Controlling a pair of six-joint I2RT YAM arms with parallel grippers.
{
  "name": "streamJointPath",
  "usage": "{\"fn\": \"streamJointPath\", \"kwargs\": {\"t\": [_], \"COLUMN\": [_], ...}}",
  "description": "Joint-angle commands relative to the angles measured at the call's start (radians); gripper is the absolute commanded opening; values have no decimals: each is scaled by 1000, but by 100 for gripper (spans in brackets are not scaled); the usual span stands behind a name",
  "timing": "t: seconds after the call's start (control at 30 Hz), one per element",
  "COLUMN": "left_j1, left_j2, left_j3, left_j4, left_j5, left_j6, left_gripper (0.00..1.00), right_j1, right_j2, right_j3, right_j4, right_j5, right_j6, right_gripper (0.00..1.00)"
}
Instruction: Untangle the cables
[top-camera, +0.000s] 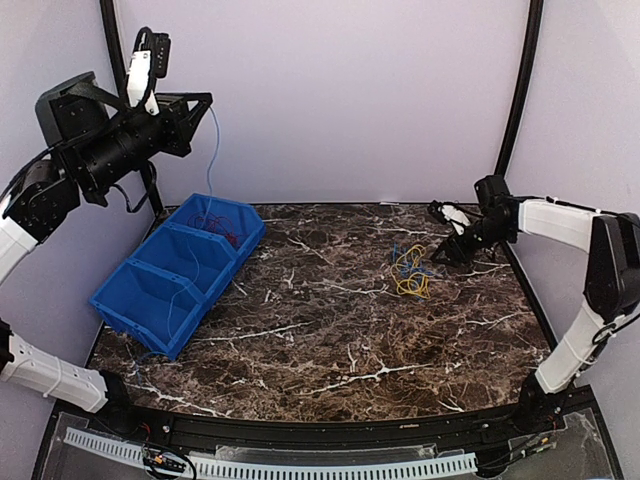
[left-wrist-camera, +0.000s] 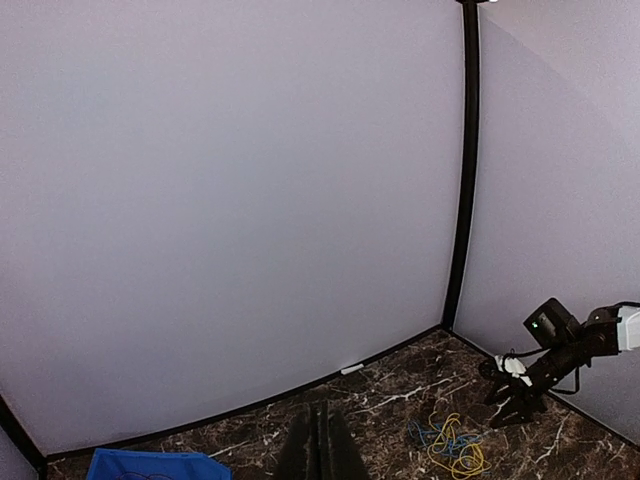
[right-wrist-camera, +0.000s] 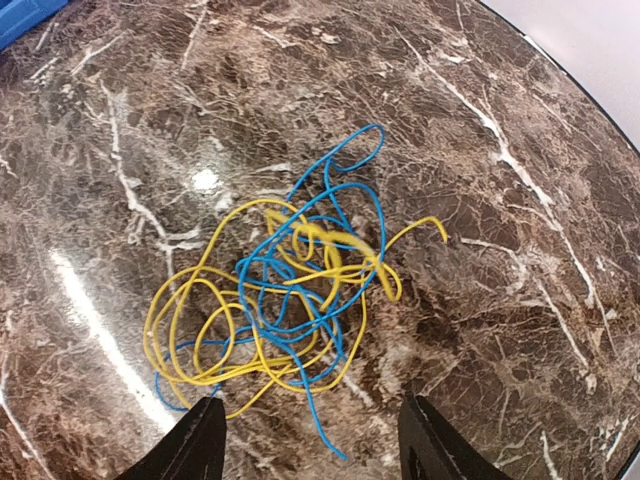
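Note:
My left gripper (top-camera: 203, 103) is raised high at the back left, above the blue bin (top-camera: 130, 300). It is shut on a thin blue cable (top-camera: 215, 150) that hangs in a loose curve across the bin, past its near end. In the left wrist view its fingers (left-wrist-camera: 320, 450) are pressed together and the held cable does not show. A red cable (top-camera: 226, 228) lies in the bin's far compartment. A yellow cable (right-wrist-camera: 190, 330) and a second blue cable (right-wrist-camera: 330, 200) lie tangled on the table (top-camera: 410, 270). My right gripper (right-wrist-camera: 310, 450) is open, above the table at the right side of this tangle, touching neither.
The blue bin has three compartments and stands at the left of the marble table (top-camera: 330, 340). White walls and black corner posts (top-camera: 520, 90) close the back and sides. The tangle also shows in the left wrist view (left-wrist-camera: 455, 445), beside the right arm (left-wrist-camera: 550, 350).

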Motion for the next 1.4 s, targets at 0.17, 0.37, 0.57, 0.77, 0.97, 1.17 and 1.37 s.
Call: {"fn": "streamJointPath", "kwargs": {"t": [0.17, 0.37, 0.57, 0.77, 0.97, 1.17, 1.37], "left_j1": [4, 3, 11, 41, 206, 461, 681], "left_j2": [-65, -38, 46, 172, 238, 250, 250], "left_j3": [0, 67, 184, 327, 440, 356, 263], "left_j4": [56, 87, 101, 89, 3, 11, 17], "left_j5": [-79, -98, -156, -186, -161, -105, -14], "left_j6": [72, 147, 258, 322, 248, 195, 110], "left_gripper": [0, 0, 0, 0, 0, 0, 0], "right_j1": [-4, -4, -4, -4, -4, -4, -4], "right_j2": [-247, -365, -367, -372, -356, -354, -349], "right_j3": [-136, -258, -301, -320, -330, -334, -335], "right_j4": [-25, 109, 134, 139, 139, 132, 127], "right_j5": [-185, -201, -156, -165, -169, -188, -194], "right_j6": [-61, -26, -34, -45, -51, -56, -62], "right_gripper": [72, 78, 80, 81, 81, 82, 82]}}
